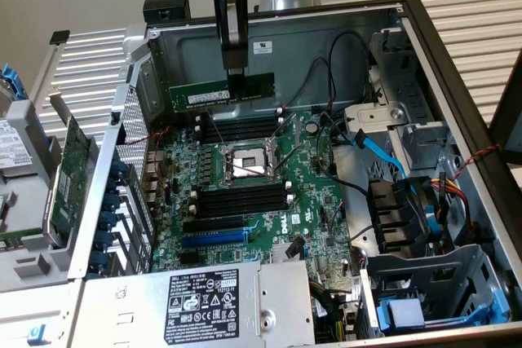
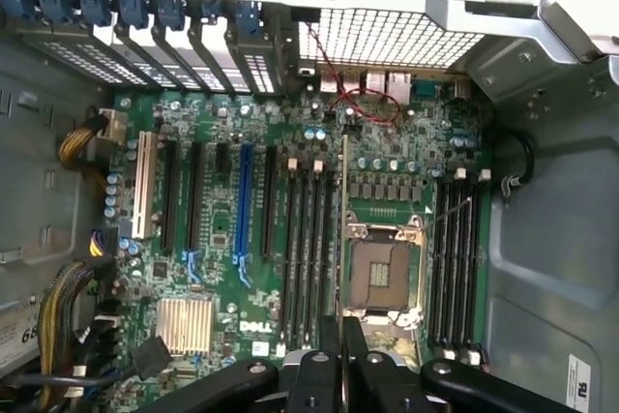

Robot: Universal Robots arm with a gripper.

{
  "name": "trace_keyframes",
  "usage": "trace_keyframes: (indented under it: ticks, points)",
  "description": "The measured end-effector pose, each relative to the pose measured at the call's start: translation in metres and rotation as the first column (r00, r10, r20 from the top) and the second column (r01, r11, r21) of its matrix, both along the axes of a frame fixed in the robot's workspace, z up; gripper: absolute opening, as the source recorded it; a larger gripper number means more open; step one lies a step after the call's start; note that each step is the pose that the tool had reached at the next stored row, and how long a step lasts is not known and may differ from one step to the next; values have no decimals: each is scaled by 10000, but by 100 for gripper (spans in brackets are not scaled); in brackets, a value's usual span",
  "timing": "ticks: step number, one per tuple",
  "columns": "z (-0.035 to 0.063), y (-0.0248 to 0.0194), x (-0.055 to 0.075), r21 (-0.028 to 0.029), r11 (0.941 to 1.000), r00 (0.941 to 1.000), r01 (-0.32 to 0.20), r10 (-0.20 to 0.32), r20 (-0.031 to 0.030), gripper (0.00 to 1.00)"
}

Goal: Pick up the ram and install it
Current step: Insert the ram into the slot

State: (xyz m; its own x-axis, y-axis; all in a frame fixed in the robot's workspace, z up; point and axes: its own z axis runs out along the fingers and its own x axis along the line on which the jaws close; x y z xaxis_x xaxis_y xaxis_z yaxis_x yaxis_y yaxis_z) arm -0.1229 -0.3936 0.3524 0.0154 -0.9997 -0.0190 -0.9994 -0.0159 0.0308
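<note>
The ram (image 1: 220,92) is a long green stick with a white label, hanging level above the motherboard (image 1: 310,201) near the case's back wall. My gripper (image 1: 235,72) comes down from above and is shut on the stick's upper edge, towards its end at the exterior view's right. In the wrist view the ram (image 2: 344,229) appears edge-on as a thin line running out from my gripper (image 2: 343,340). It lies between one bank of black memory slots (image 2: 308,249) and the CPU socket (image 2: 379,273). A second slot bank (image 2: 456,258) sits beyond the socket.
The open CPU socket (image 1: 245,160) sits between two banks of black slots (image 1: 241,128) (image 1: 241,199). A larger green expansion card (image 1: 69,177) stands outside the case at the exterior view's left. The power supply (image 1: 204,299), a blue cable (image 1: 379,152) and a fan (image 1: 400,209) crowd the near and right sides.
</note>
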Motion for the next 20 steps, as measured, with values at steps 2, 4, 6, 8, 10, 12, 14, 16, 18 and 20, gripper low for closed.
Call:
trace_keyframes:
  ticks: [2,4,6,8,10,12,14,16,18,20]
  points:
    - [-10,-16,5,-2,10000,9999,0,0,-149,13]
    - [-18,-41,7,15,10000,9995,1,0,-308,13]
    - [-46,-52,8,68,10000,9995,1,1,-324,13]
    - [-75,-60,9,96,10000,9995,2,1,-325,13]
    - [-105,-71,12,98,10000,9995,1,3,-325,13]
    - [-117,-79,13,97,10000,9995,2,1,-327,13]
    - [-131,-81,14,93,10000,9995,2,1,-326,13]
    - [-142,-81,16,41,10000,9995,1,0,-301,13]
    - [-149,-81,18,-42,10000,9997,6,-7,-249,13]
    - [-157,-81,26,-100,10000,9999,7,-8,-168,13]
